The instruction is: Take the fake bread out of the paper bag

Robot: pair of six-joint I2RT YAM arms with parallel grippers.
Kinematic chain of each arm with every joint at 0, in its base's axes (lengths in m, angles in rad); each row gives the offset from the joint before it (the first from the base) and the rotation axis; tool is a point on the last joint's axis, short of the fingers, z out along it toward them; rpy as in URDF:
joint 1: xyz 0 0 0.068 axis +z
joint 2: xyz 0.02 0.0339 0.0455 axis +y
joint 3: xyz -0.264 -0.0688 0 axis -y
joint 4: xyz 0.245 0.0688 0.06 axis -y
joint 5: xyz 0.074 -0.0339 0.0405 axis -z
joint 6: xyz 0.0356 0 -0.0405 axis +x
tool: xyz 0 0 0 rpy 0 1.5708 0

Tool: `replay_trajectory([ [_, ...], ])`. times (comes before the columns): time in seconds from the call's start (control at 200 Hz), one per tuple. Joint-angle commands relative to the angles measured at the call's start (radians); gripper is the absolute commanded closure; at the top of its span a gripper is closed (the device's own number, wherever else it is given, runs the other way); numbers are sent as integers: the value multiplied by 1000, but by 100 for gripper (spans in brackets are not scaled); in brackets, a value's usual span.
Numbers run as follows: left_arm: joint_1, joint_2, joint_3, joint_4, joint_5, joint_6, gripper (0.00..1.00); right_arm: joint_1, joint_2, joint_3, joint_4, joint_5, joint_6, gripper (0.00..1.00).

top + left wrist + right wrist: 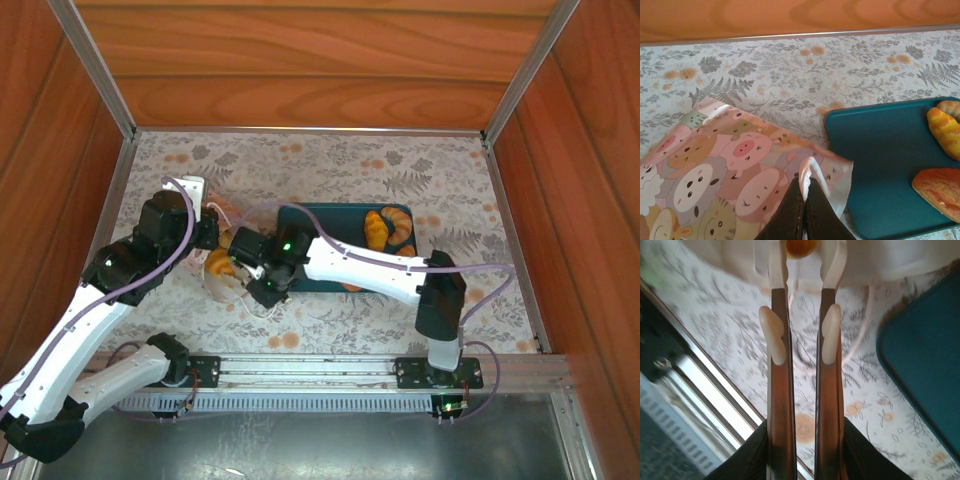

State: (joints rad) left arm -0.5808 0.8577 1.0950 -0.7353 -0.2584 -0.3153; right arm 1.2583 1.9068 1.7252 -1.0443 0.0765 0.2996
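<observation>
The left fingers (pixel 804 212) are pressed tight together on the paper bag (pixel 715 170), pinching its white cord handle (pixel 808 172) at the edge beside the teal tray (pixel 875 165). The bag sits on the tabletop (pixel 790 85) just left of that tray, which carries a yellow croissant (pixel 945 131) and a reddish flat pastry (pixel 940 192). The right fingers (pixel 778 330) stand narrowly apart, tips at the bag's white mouth, a golden piece of fake bread (pixel 800 246) between them — whether they clamp it I cannot tell.

The pastel animal-print paper bag (pixel 715 170) lies just beside the teal tray (pixel 875 165) bearing golden fake bread (pixel 945 131).
</observation>
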Motion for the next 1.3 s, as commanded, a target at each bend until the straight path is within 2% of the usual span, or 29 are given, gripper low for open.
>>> replay_trajectory([
  [0.0,3,-14,6,4,-16,-17,100,-5,30,14,-123,96,-81,66],
  [0.215,4,-14,9,5,-13,-16,100,-4,19,27,-100,123,-66,53],
  [0.425,4,-3,13,4,-5,-10,100,-5,-30,-3,0,98,-58,48],
  [0.585,4,-9,11,4,-7,-10,100,-13,-52,-12,47,100,-41,48],
  [0.795,4,-18,11,4,-10,-9,100,-52,-69,-43,108,32,-24,47],
  [0.98,4,-17,14,4,-9,-7,100,-89,-51,-79,194,-95,-17,47],
  [1.045,3,-19,16,4,-9,-6,100,-98,-33,-73,192,-96,3,47],
  [1.154,5,-18,16,3,-7,-7,100,-114,-15,-84,208,-132,11,49],
  [1.229,3,-17,14,4,-7,-7,100,-116,-14,-85,217,-188,-7,54],
  [1.299,4,-14,18,4,-6,-7,100,-117,-20,-100,236,-208,-5,54],
])
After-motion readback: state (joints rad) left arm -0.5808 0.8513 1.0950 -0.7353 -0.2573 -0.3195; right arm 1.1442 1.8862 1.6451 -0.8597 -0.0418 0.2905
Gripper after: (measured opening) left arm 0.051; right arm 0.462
